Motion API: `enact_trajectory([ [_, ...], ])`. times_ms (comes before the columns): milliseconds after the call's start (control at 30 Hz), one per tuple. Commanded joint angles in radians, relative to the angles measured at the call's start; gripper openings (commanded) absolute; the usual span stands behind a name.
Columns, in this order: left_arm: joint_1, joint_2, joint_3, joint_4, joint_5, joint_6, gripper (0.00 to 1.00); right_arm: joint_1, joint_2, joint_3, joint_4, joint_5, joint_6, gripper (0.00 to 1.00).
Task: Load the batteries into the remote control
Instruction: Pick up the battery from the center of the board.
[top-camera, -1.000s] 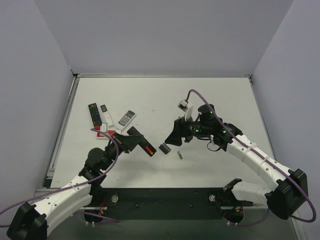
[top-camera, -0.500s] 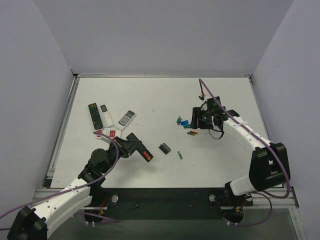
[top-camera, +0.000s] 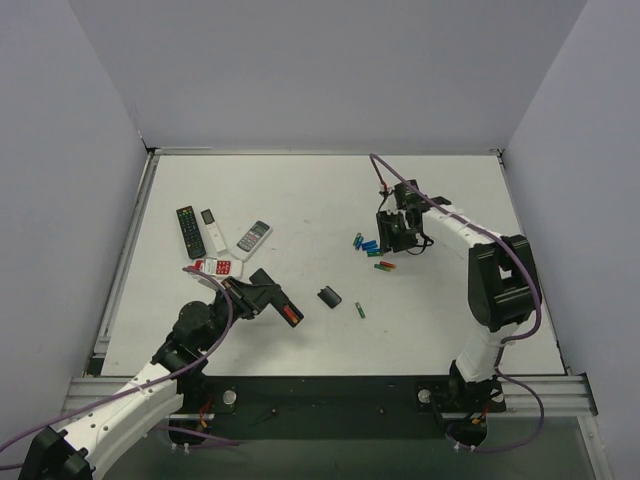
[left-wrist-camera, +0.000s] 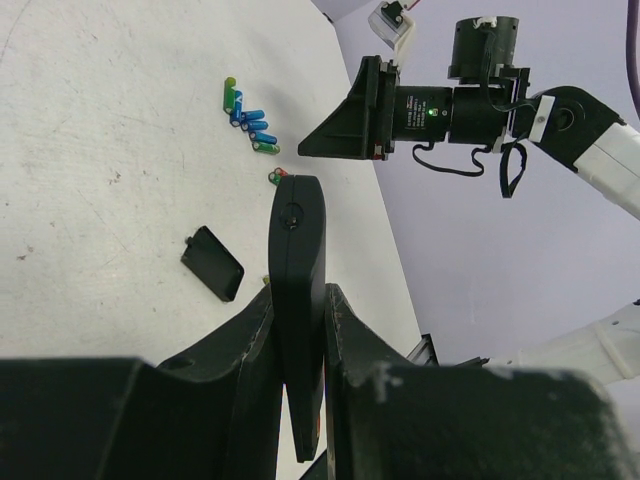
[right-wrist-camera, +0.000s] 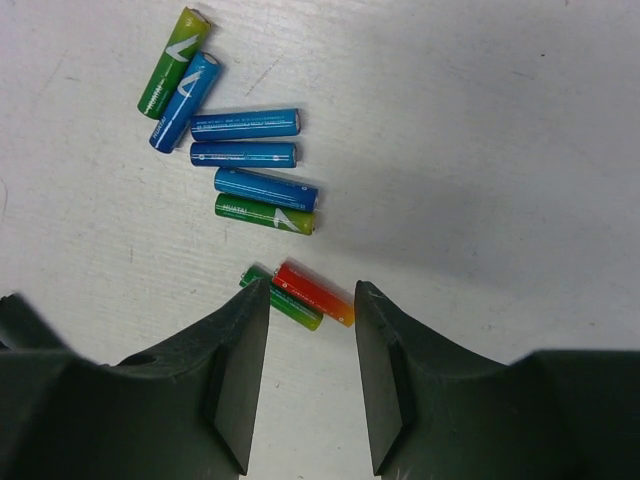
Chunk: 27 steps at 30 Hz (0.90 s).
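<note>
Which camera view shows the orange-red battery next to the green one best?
The right wrist view: the orange-red battery lies large and sharp between the right hand's fingertips, beside a green battery. The top external view shows it only as a tiny speck; the left wrist view shows a small red dot beyond the remote control.

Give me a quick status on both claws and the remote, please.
Left claw shut on remote control. Right claw open over orange-red battery. Green battery right beside it, may crowd the grasp.
</note>
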Motion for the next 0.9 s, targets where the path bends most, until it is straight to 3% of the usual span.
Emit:
enact_trajectory([
  [0, 0.008, -0.002, 0.010, 0.012, 0.003, 0.015, 0.00, 0.017, 0.049, 0.064, -0.080, 0.019, -0.038, 0.35],
  [867, 0.013, 0.013, 0.008, 0.028, 0.017, -0.002, 0.00, 0.036, 0.122, 0.069, -0.152, 0.158, -0.067, 0.34],
])
